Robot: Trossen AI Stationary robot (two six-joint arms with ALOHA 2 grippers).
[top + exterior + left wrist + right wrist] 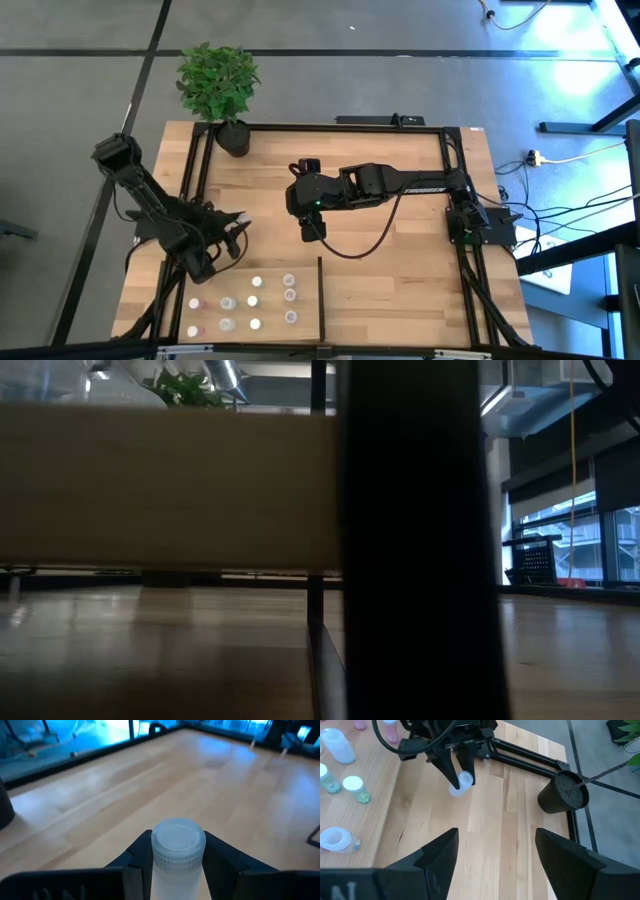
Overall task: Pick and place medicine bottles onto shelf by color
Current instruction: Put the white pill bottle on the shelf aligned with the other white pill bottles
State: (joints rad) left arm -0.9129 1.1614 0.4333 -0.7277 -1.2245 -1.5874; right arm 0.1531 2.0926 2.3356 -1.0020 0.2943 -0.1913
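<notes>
My left gripper (238, 226) is over the left part of the light-wood shelf (380, 270) and is shut on a small whitish medicine bottle with a white ribbed cap (178, 847). This bottle also shows in the right wrist view (461, 783). Several more small bottles (256, 300) stand on their bases at the shelf's near left, left of the short black divider bar (320, 295); some of them show in the right wrist view (354, 787). My right gripper (312, 228) hangs open and empty over the shelf's middle, its fingers (437, 857) pointing at the left gripper. My left gripper pinches the bottle between its two fingers (140, 857), which sit on opposite sides of the cap end (157, 852). The bottle is roughly upright across the fingers, with the cap up and the body hanging below. It looks lifted clear of the wood (461, 783).
A black plant pot (234, 137) with a green plant stands at the shelf's far left corner. Black rails (340, 127) edge the panel. In the low view a dark post (415, 540) and a wooden board (160, 485) block most of the sight.
</notes>
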